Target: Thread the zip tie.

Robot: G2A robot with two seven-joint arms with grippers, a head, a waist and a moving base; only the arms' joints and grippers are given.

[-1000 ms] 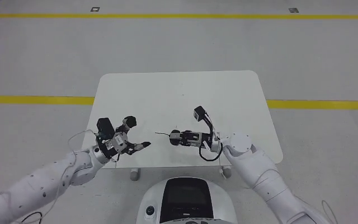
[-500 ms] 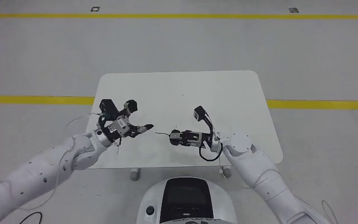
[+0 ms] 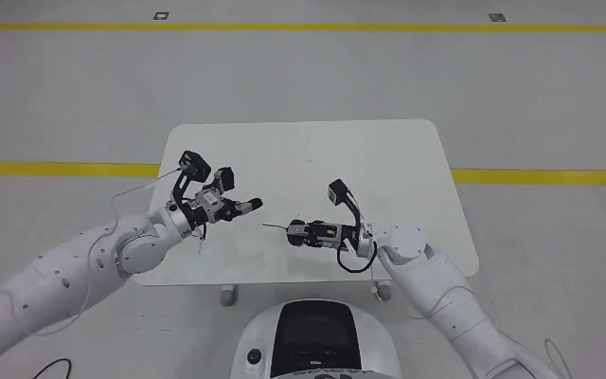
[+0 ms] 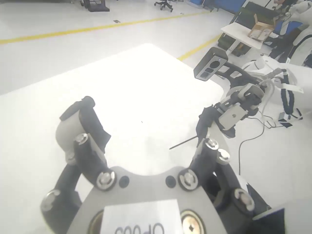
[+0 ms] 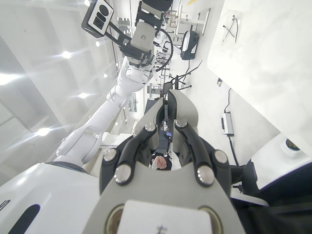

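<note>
Right end effector (image 3: 295, 232) is closed on the zip tie (image 3: 275, 227), held above the counter (image 3: 379, 161) near its front edge. A thin dark tail sticks out toward the left end effector (image 3: 239, 192). The rest is hidden in the grip (head end not discernible). Left end effector is spread wide open, apart from the tail's tip. In the right wrist view the fingers (image 5: 182, 108) are pressed together, and the tie is hard to make out there.
</note>
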